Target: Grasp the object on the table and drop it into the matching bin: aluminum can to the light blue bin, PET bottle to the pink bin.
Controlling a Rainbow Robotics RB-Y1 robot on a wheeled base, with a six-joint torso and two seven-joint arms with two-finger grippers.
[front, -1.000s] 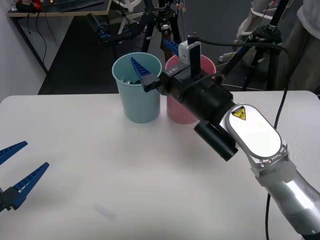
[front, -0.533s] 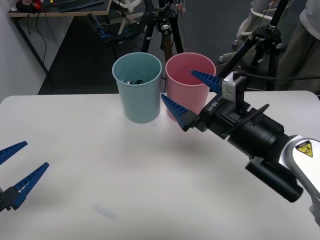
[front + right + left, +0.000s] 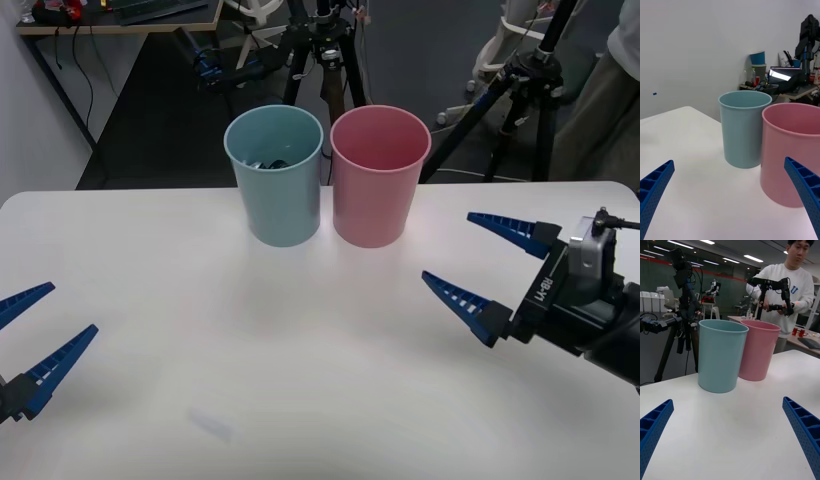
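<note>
The light blue bin (image 3: 275,200) (image 3: 742,138) (image 3: 718,360) and the pink bin (image 3: 375,200) (image 3: 790,157) (image 3: 756,352) stand side by side at the far middle of the white table (image 3: 300,330). Low inside the light blue bin a small dark, silvery shape (image 3: 268,161) shows, which looks like the aluminum can. My right gripper (image 3: 447,245) (image 3: 729,161) hovers open and empty over the right side of the table, nearer me than the pink bin. My left gripper (image 3: 73,308) (image 3: 728,400) is open and empty at the near left edge.
Black tripods (image 3: 320,50) (image 3: 520,90) stand on the dark floor just behind the table's far edge. A faint smudge (image 3: 210,425) marks the near tabletop. Bare white surface lies between the two grippers and in front of the bins.
My right arm has drawn back from above the light blue bin, past the pink bin, to the right side of the table, its fingers open throughout. The left arm has stayed still.
</note>
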